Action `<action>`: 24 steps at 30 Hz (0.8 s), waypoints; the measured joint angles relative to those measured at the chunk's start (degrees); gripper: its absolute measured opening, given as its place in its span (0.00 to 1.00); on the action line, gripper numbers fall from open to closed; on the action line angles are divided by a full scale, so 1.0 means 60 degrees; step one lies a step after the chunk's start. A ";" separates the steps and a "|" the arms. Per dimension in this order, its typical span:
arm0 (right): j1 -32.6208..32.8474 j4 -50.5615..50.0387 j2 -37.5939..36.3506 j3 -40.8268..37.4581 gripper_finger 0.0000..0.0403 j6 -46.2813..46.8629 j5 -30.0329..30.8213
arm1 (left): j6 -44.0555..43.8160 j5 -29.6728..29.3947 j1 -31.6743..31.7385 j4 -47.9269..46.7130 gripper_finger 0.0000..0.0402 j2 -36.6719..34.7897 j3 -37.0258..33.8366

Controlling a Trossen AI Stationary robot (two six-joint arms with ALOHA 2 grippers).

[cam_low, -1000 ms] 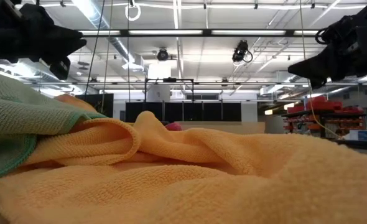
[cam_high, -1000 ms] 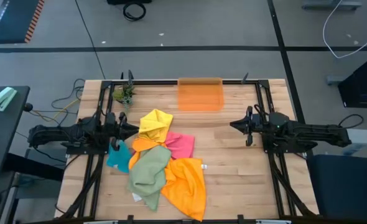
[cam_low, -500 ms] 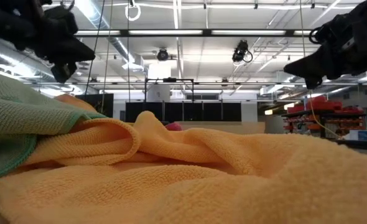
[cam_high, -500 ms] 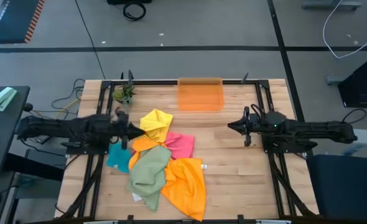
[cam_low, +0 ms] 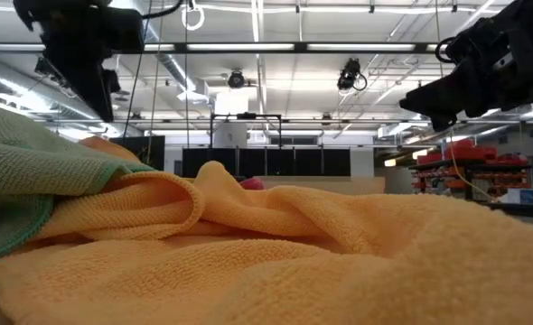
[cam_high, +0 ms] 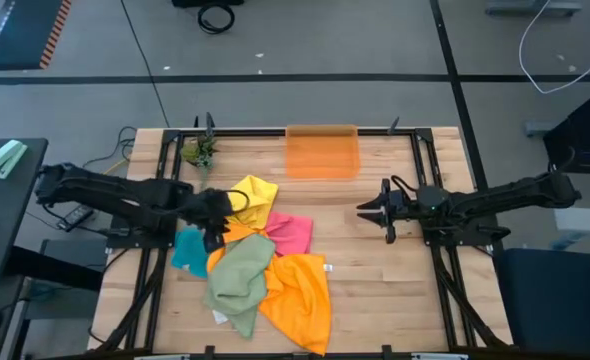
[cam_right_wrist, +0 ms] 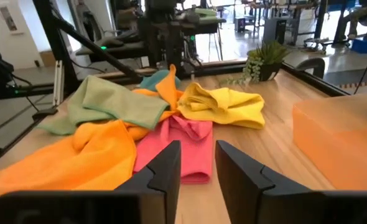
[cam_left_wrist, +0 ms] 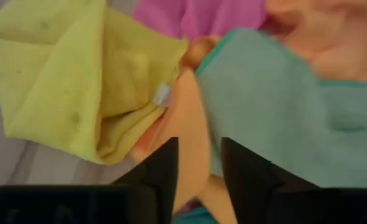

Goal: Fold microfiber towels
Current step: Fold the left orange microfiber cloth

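Matt, nubbly cloth microfiber towels (cam_high: 260, 265) on smooth pale wood table (cam_high: 375, 270); glossy translucent plastic bin (cam_high: 322, 152).

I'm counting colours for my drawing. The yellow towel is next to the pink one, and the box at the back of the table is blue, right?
Nearly. The box is orange, not blue; the high view shows it at the back of the table. The yellow towel does lie next to the pink one.
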 joint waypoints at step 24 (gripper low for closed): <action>0.0786 -0.1179 0.5497 0.3961 0.32 -0.0640 -0.0057 | 0.1573 -0.0847 0.0056 -0.0644 0.40 0.1486 0.0351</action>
